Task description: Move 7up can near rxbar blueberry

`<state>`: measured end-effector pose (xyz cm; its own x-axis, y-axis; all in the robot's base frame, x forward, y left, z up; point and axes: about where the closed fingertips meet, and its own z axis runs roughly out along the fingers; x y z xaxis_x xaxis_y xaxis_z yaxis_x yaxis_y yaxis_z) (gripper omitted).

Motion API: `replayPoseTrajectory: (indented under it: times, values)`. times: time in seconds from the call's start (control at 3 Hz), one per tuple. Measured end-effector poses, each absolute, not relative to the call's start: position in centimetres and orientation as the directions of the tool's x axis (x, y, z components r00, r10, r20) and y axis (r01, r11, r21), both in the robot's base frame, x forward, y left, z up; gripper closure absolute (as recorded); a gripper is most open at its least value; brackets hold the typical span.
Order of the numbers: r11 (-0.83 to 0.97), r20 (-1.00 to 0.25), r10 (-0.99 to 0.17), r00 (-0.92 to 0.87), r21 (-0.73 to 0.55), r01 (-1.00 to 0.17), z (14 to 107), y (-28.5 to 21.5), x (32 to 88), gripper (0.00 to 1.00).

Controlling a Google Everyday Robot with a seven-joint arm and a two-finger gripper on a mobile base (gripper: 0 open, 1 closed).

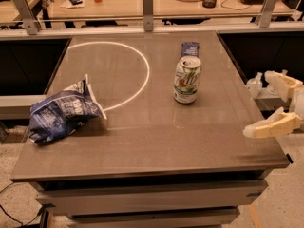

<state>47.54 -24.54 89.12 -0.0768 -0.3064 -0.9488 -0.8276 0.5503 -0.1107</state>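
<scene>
The 7up can (187, 80) stands upright on the grey table (156, 137), right of centre. It is white and green with a silver top. The rxbar blueberry (190, 48), a small dark blue wrapper, lies flat just behind the can, a short gap apart. My gripper (266, 103) is at the right edge of the view, beside the table's right rim, with its pale fingers spread wide and nothing between them. It is well right of and nearer than the can.
A crumpled blue-and-white chip bag (64, 110) lies at the table's left edge. A white circle line (142, 75) is marked on the tabletop. A desk with a hat, a cup and clutter stands behind a rail at the back.
</scene>
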Motion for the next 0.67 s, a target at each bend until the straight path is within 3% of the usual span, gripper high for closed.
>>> replayPoseTrajectory:
  times: [0.33, 0.67]
  values:
    - [0.580, -0.987, -0.162, -0.021, -0.078, -0.811, 90.77, -24.02, 47.44, 0.00]
    - [0.579, -0.986, -0.164, -0.023, -0.077, -0.812, 90.72, -23.89, 47.45, 0.00]
